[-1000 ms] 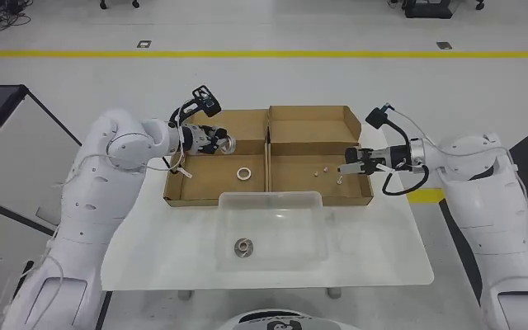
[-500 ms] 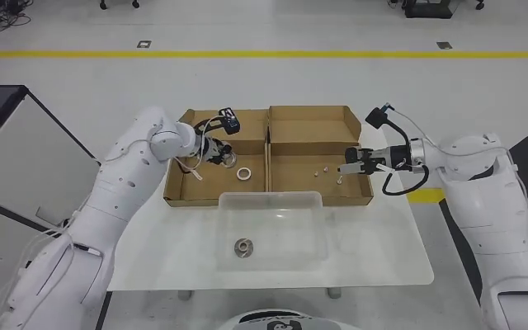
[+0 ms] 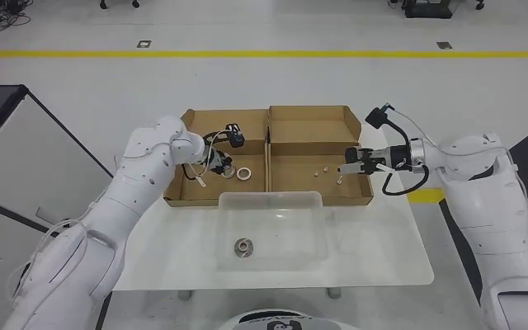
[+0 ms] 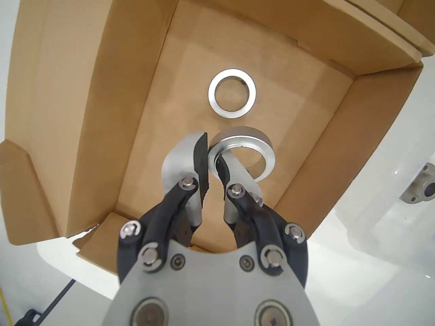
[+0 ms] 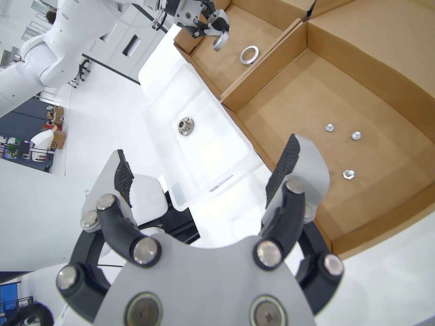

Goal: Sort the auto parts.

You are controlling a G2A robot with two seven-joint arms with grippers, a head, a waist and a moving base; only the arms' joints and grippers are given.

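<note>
White table point(image 3: 165, 247): left gripper point(image 4: 209, 152) tight on a metal ring point(image 4: 243, 141), right gripper point(image 5: 207, 152) spread wide.

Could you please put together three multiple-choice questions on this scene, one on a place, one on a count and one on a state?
1. Where does the flanged part lie?
A) in the clear bin
B) on the bare table
C) between a gripper's fingers

2. How many small fasteners lie in the right cardboard box?
A) one
B) three
C) five

3. In what state is the left gripper?
A) open and empty
B) shut on a metal ring
C) shut on a bolt

Answers:
1 A: the top view shows it on the bin's floor.
2 B: the right wrist view shows three on the box floor.
3 B: its fingers pinch the ring's rim above the left box, near a second ring lying flat there.
</note>
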